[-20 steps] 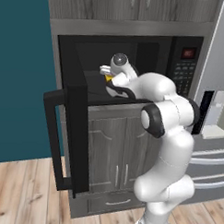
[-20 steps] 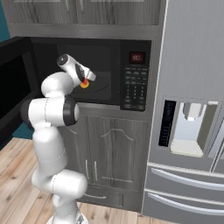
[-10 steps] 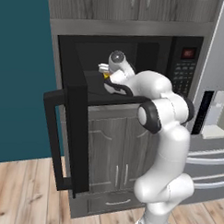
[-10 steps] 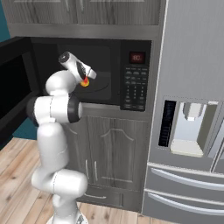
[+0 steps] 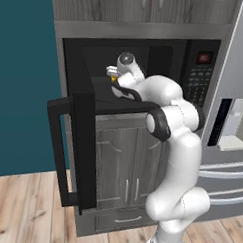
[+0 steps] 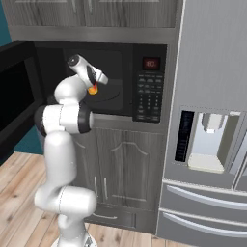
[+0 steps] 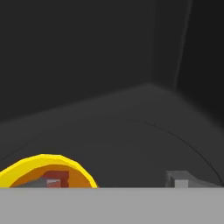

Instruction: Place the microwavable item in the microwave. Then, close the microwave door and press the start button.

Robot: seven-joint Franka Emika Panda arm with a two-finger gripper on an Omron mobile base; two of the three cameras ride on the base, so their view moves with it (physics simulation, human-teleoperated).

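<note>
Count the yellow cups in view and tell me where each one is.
1. The yellow cup is at the end effector, inside the open microwave cavity, on its floor. Others could be hidden behind the arm or the open microwave door.

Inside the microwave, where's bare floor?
The dark microwave floor ahead of the gripper lies bare out to the back wall and corner. The yellow cup stands at the gripper, near the front opening. The open microwave door crowds the left side.
</note>
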